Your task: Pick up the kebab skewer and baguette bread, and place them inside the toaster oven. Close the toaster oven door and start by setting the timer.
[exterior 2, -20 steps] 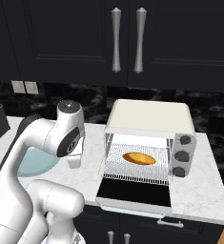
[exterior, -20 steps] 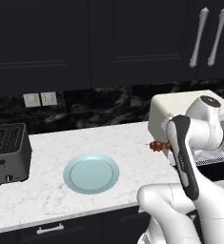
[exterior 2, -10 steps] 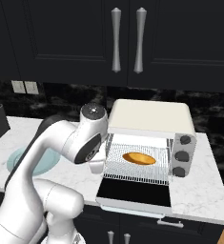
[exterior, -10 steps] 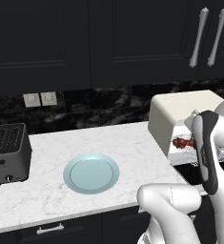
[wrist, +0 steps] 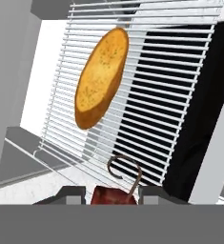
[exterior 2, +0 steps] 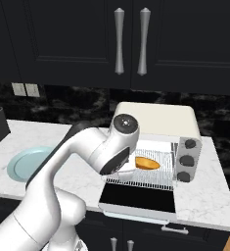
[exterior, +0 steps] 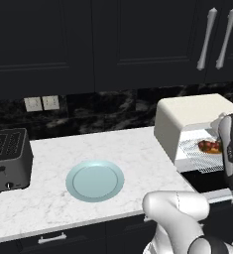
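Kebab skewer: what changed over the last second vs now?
The gripper, shut on the kebab skewer, swung right from over the counter by the toaster oven's left side to its open front; the skewer now hangs over the wire rack. Unchanged: baguette bread on the rack, toaster oven door open, plate, slot toaster.

Kebab skewer (exterior: 209,146) over toaster oven (exterior: 187,119) rack; plate (exterior: 94,180) on counter (exterior: 48,198).

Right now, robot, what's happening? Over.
Fingers shut on kebab skewer, at the oven mouth. Baguette bread on the rack. Toaster oven door open, path clear.
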{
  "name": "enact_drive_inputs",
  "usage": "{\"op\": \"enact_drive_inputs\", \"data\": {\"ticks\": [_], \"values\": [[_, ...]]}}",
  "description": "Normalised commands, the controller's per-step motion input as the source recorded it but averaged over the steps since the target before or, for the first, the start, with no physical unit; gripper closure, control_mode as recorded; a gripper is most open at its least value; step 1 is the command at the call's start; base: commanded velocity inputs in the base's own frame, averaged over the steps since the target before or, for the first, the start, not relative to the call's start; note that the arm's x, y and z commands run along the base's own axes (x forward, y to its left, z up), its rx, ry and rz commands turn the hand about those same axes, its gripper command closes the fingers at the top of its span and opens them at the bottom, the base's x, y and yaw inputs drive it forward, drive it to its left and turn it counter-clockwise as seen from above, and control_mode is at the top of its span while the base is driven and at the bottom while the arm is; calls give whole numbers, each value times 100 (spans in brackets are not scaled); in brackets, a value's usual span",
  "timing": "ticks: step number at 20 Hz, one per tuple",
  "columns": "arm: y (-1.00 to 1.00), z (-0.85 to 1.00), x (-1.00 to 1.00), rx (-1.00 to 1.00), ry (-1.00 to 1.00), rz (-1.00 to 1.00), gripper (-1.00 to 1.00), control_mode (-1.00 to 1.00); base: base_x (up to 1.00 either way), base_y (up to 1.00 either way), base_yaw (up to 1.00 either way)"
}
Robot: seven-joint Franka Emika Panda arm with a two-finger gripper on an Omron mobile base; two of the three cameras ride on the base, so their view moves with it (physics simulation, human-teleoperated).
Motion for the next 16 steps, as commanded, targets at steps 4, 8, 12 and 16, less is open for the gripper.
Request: {"op": "enact_drive_inputs", "data": {"ticks": [4, 8, 12, 16], "values": [[-44, 0, 29, 0, -5, 0, 100, -100, 0, 0, 0], [-27, -12, 35, 0, -8, 0, 100, -100, 0, 0, 0], [-1, -25, 39, 0, -4, 0, 100, -100, 0, 0, 0], [-20, -28, 45, 0, -6, 0, 100, -100, 0, 0, 0]]}}
